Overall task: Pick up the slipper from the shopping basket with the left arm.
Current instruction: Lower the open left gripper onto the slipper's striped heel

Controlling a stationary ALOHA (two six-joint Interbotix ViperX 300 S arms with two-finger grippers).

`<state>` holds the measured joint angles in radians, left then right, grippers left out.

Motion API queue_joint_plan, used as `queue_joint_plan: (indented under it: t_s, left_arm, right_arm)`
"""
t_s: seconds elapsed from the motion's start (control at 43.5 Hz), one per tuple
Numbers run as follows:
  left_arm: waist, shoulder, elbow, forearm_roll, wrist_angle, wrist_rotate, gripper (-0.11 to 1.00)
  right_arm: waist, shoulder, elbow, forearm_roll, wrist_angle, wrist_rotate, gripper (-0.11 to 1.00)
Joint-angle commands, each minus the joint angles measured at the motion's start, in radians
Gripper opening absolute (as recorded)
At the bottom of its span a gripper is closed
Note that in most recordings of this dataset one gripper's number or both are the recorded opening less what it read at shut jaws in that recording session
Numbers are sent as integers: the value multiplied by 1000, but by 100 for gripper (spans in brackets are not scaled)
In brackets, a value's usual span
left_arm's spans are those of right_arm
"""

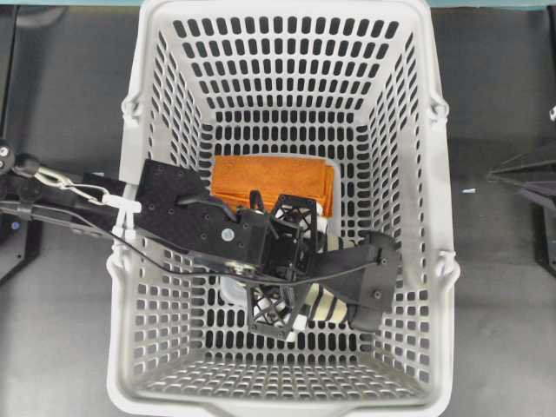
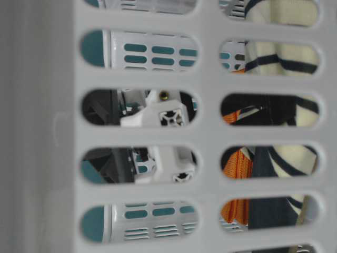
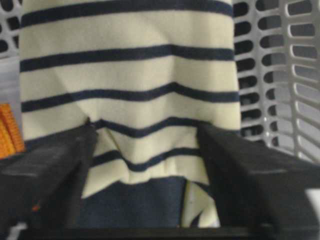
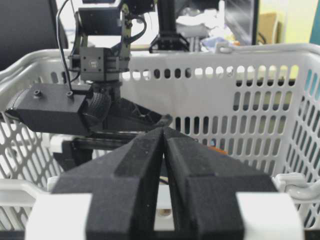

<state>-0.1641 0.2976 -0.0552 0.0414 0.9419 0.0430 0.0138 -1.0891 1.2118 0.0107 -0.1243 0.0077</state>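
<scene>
The slipper (image 1: 334, 300) lies on the basket (image 1: 156, 365) floor, just near-right of the orange cloth (image 1: 269, 178). The left end effector (image 1: 300, 265) straddles it, fingers (image 3: 55, 170) open around its striped sides. The right end effector (image 4: 164, 165) is clenched, outside the basket.

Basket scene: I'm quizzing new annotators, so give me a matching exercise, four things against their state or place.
Things:
1. slipper
2. orange cloth
3. right gripper
4. left gripper

States:
A. folded on the shopping basket floor
B. outside the basket, fingers together
C. between open fingers, striped fabric bunched
D. inside the basket, fingers either side of the fabric

Pairs: 1-C, 2-A, 3-B, 4-D
</scene>
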Motion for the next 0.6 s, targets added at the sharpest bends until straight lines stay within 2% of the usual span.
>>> queue_joint_plan:
  t_s: [0.0,0.046,0.138,0.23,0.414,0.575]
  left_arm:
    - [3,-12,-5,3,-3,6,67]
    - [3,-12,-8,3,2,6,56]
    - [3,-18,-15,3,3,8,26]
    - [5,-44,-32,3,14,8,6]
    - [12,-83,-115,3,138,6,4]
    - [17,-91,-258,5,311,0,4]
  right_arm:
    - [2,6,-6,3,-5,2,0]
    - [2,6,-6,3,-5,2,0]
    - [2,6,-3,8,-5,2,0]
    - [0,6,-5,9,-5,2,0]
    - [2,5,-3,9,-5,2,0]
    - [2,5,-3,9,-5,2,0]
